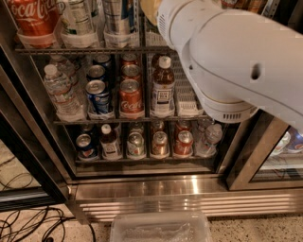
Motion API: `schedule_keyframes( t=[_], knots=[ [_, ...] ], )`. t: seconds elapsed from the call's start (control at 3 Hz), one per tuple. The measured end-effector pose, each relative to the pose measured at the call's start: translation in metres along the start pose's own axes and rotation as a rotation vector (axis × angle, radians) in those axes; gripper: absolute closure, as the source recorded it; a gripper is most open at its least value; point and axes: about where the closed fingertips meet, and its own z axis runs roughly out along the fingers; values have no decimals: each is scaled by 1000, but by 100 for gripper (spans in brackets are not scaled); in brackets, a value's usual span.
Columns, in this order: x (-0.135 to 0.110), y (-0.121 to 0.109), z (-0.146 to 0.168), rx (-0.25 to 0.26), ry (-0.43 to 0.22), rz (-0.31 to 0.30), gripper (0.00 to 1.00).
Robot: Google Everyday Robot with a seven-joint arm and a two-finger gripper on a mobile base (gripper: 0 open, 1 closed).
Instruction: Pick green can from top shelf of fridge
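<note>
My white arm (227, 56) fills the upper right and reaches up toward the top shelf (85, 49), a dark wire rack fronted by clear round cups. My gripper is beyond the top edge, out of view. A pale yellowish rounded thing (148, 9) shows at the top edge beside the arm; I cannot tell whether it is the green can. On the top shelf stand a red cola can (31, 16), a pale labelled can (78, 16) and a silver-blue can (118, 16). The fridge has a ribbed steel base (180, 201).
The middle rack holds a water bottle (59, 92), a blue can (99, 97), a red can (131, 97) and a brown bottle (162, 87). The bottom rack holds several cans and small bottles. A glass door (265, 160) stands open at left. A clear plastic tray (161, 229) and cables (28, 222) lie on the floor.
</note>
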Motion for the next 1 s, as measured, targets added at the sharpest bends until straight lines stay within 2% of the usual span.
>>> schedule_keyframes(
  t=[0.33, 0.67, 1.0],
  knots=[
    [11, -14, -32, -15, 73, -35, 100],
    [32, -16, -64, -59, 148, -30, 100],
    [33, -16, -64, -60, 149, -30, 100]
  ],
)
